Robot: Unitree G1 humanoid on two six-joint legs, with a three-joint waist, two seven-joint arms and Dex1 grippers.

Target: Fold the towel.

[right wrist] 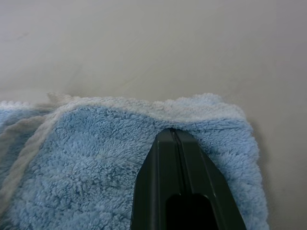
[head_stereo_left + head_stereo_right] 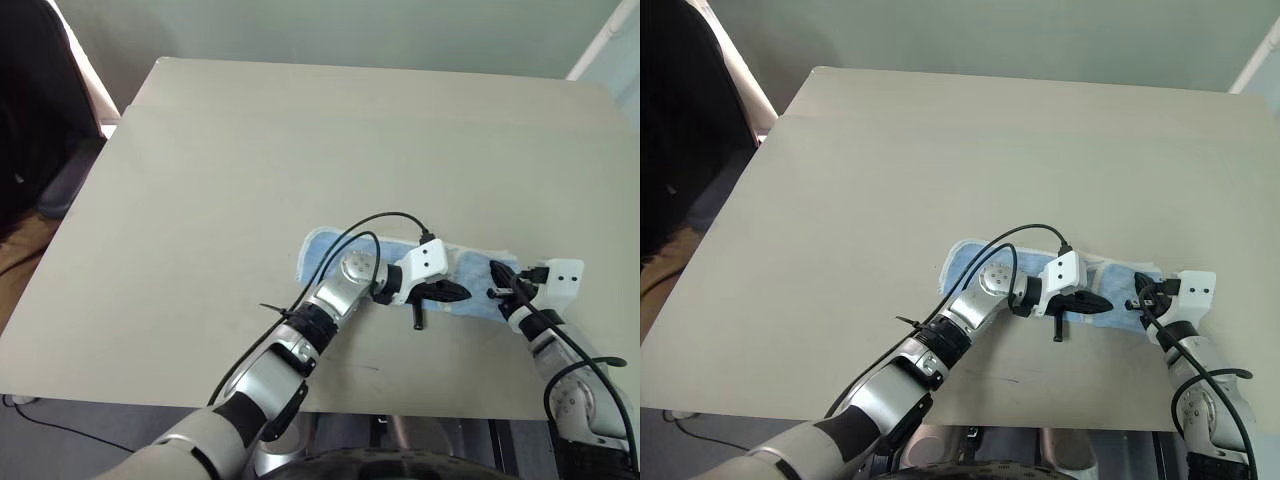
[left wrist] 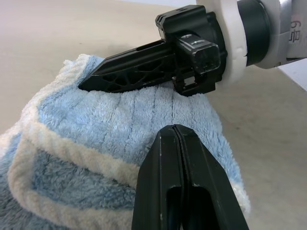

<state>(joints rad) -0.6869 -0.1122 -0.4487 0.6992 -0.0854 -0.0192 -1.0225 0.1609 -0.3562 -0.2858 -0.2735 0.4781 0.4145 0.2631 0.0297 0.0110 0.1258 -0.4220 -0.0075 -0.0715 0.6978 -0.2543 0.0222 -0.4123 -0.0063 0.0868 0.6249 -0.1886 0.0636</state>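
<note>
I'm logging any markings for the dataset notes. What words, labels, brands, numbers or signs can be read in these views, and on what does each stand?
"6" above "号": on the grey wrist housing of the right gripper, seen from the left wrist view.
Towel: no readable print shows.
Table: no text.

towel: soft terry cloth, fluffy ribbed pile, matt | bench: smooth, matt, beige surface | left gripper: black plastic, slight sheen | right gripper: black plastic, smooth
</note>
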